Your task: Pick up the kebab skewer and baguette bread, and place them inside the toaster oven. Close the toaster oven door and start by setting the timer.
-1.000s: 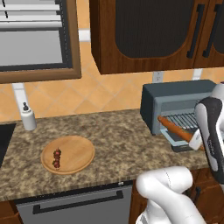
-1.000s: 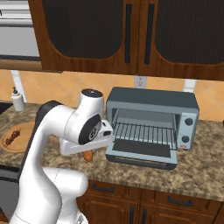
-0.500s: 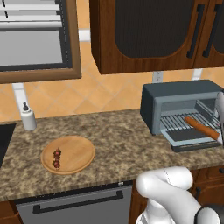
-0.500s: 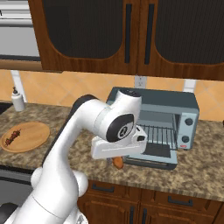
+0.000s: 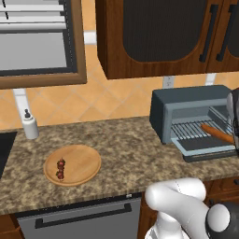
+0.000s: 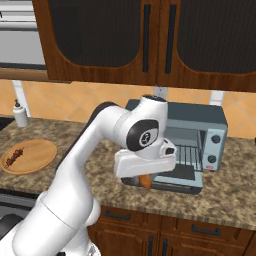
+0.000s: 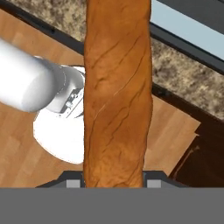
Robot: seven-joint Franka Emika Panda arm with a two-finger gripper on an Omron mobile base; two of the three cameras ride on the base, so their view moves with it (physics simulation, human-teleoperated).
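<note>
The baguette bread (image 7: 117,96), a long orange-brown loaf, runs up the middle of the hand view, and my gripper (image 7: 114,181) is shut on its near end. In the left base view the baguette bread (image 5: 217,133) slants over the toaster oven's wire rack and its open door (image 5: 207,150). The blue-grey toaster oven (image 5: 186,109) stands at the counter's right. My hand (image 6: 145,165) hangs before the toaster oven (image 6: 210,132), with the loaf's tip (image 6: 145,182) showing below it. The kebab skewer (image 5: 60,169) lies on the round wooden board (image 5: 81,161) at the left.
A white soap bottle (image 5: 30,126) stands by the back wall at the left. Dark wooden cabinets (image 5: 158,32) hang above the oven. The granite counter (image 5: 126,144) runs between board and oven. The oven's knobs (image 6: 216,139) are on its right front.
My arm has swung right with the baguette, from beside the oven's left front to across its open door. The skewer and board have stayed put.
</note>
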